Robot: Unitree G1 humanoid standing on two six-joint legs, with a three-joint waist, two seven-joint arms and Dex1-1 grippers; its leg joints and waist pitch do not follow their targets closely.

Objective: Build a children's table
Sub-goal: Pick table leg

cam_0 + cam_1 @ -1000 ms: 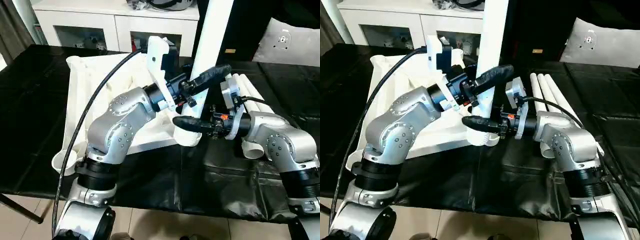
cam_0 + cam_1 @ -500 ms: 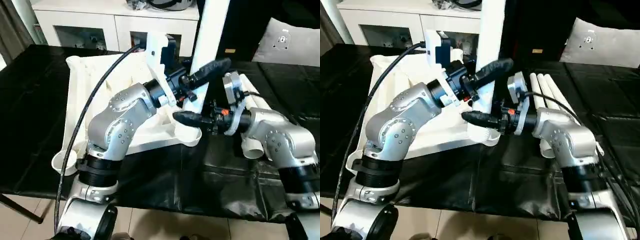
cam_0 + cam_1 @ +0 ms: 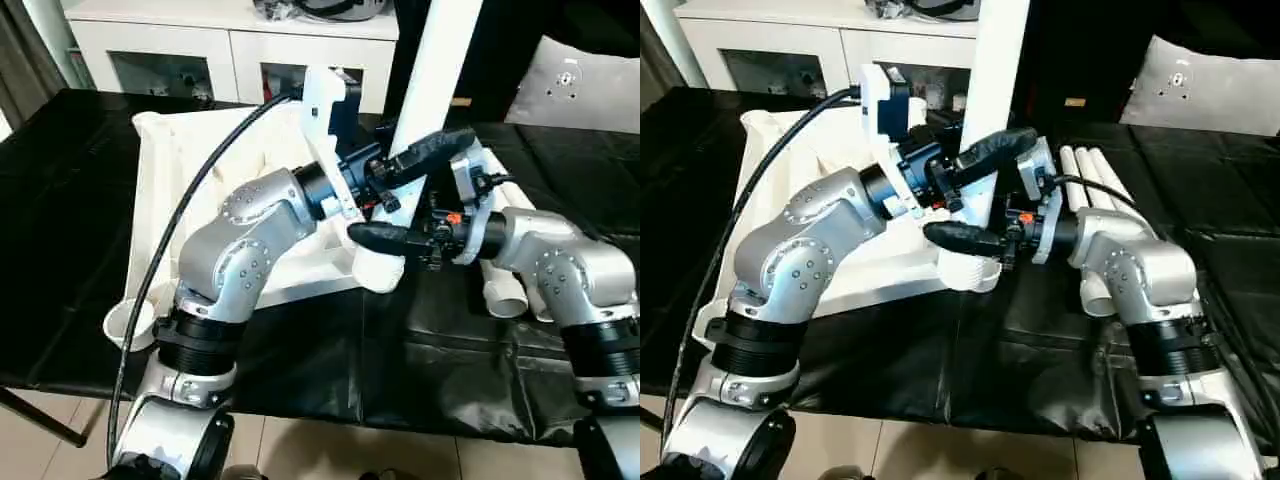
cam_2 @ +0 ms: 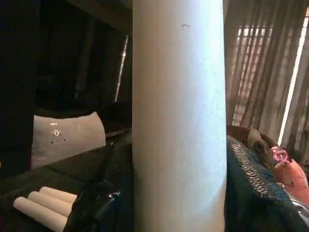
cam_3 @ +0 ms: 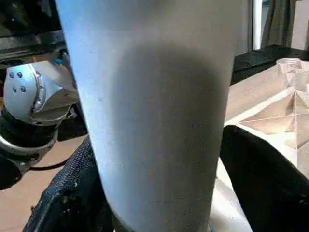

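The overturned tabletop (image 3: 215,170) lies ribbed side up on the black counter (image 3: 60,250), toward the left, with a round corner socket (image 3: 128,322) at its near left corner. It looks like thin moulded plastic: light, fairly stiff thanks to the ribs, and likely to skate on the dark sheet if pushed sideways.

Further right, at the near right corner socket (image 3: 378,270), 1 white leg (image 3: 437,70) stands almost upright, leaning slightly. The left end effector (image 3: 405,170) is clenched on this leg partway up; in its wrist view the tube sits tight between the black fingers (image 4: 251,193). Just below, the right end effector (image 3: 392,238) brackets the leg near the socket, but its fingers (image 5: 260,169) appear to stand a little off the tube, so I read it as released rather than gripping.

The leg is a hollow, smooth tube: light, rigid, and probably slippery, so a hold low down gives better control when pressing it into the socket, while a higher hold steers its tilt.

At the far right, 3 spare legs (image 3: 500,200) lie side by side on the counter, touching each other.
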